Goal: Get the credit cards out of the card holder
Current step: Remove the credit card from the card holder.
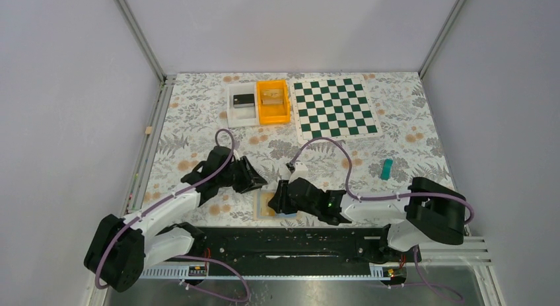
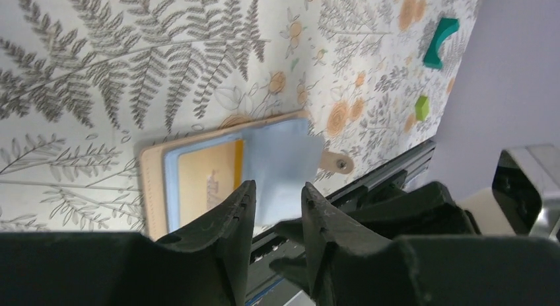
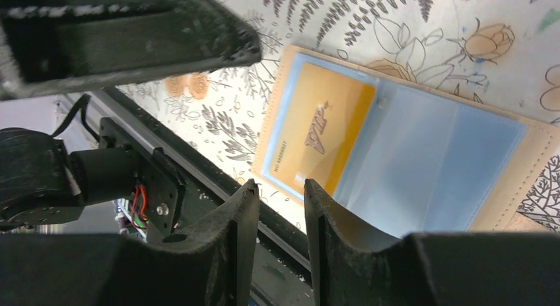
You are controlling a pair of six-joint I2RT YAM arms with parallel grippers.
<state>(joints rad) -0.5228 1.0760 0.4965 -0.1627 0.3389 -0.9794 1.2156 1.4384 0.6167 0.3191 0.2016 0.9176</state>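
Since the card holder (image 1: 259,212) lies open on the tabletop (image 1: 409,127), step: get the gold card (image 3: 317,134) out of its pocket.
Location: holder at the near edge of the tabletop, between the 2 arms; tan border, 2 light-blue panels.
Card: 1 gold card visible, fully seated in the panel on the left arm's side. Other panel looks empty, but I can't be sure through the plastic.
How: I'd pin the empty panel with 1 arm and slide the card out flat with the other. Lift it and the whole holder likely comes up too.
Risk: in the left wrist view the blue panel looks curled up off the tabletop, so a grab there gets plastic, not card.
Left gripper (image 2: 277,187): fingers slightly apart, narrow gap, nothing gripped. Sits just beside the holder's edge; contact unclear.
Right gripper (image 3: 280,187): fingers slightly apart, same narrow gap, empty. Over the holder's middle, and covers its right panel in the top view; can't tell if it touches.
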